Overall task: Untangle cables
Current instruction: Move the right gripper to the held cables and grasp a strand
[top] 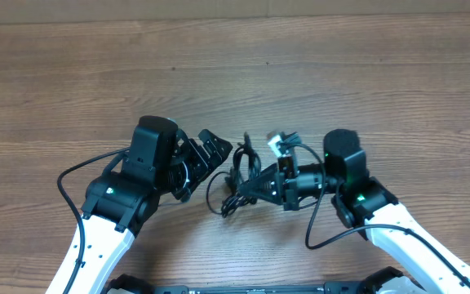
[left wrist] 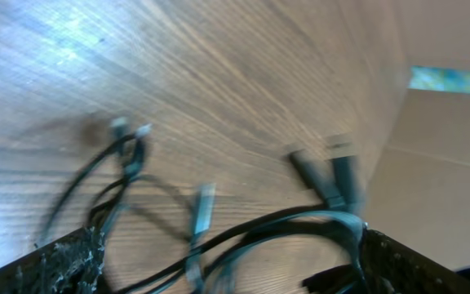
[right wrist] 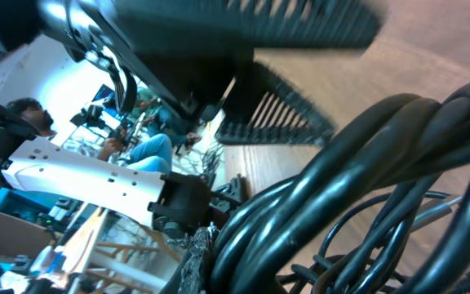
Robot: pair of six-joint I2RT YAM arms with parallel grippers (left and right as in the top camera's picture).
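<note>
Our left fingers stand wide open, holding nothing. Our right fingers are clamped tight on the cables, one tangled bundle; we cannot count its strands.

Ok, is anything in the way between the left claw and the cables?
Nothing visible. The left claw stands open right beside the cables, only bare table between them. The right claw is shut on the bundle from the opposite side.
</note>
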